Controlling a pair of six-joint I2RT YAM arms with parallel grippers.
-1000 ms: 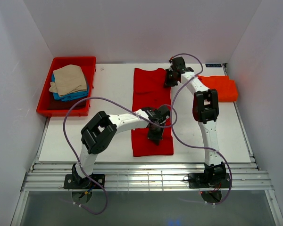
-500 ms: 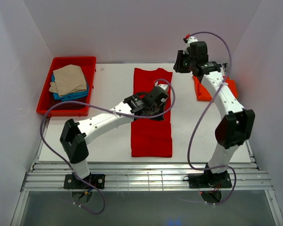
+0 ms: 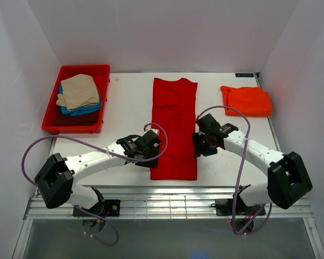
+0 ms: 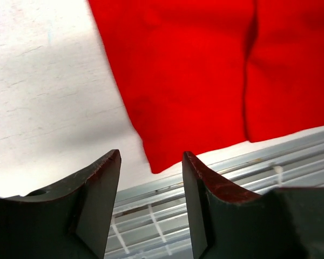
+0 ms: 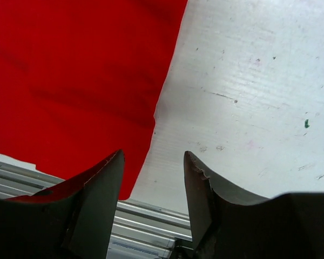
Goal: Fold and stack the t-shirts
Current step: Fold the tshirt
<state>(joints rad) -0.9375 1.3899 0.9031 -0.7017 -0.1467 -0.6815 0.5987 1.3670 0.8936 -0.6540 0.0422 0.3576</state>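
Note:
A bright red t-shirt (image 3: 174,127) lies in the middle of the table, folded into a long narrow strip running from back to front. My left gripper (image 3: 146,159) hovers open by its near left corner, and the red cloth (image 4: 194,81) fills the view beyond the empty jaws (image 4: 151,156). At the strip's right edge my right gripper (image 3: 200,147) is open too, with red cloth (image 5: 81,81) to the left of its fingers (image 5: 153,155) and bare table between them. An orange-red t-shirt (image 3: 247,100) lies folded at the back right.
A red plastic tray (image 3: 53,125) at the back left holds a beige shirt (image 3: 78,90) on top of a blue one (image 3: 86,110). The metal rail (image 3: 167,202) runs along the table's near edge, just below both grippers. White walls enclose the table.
Both grippers opened. The left arm drew back from over the red shirt to its near left corner. The right arm swung from the back right down to the strip's right edge.

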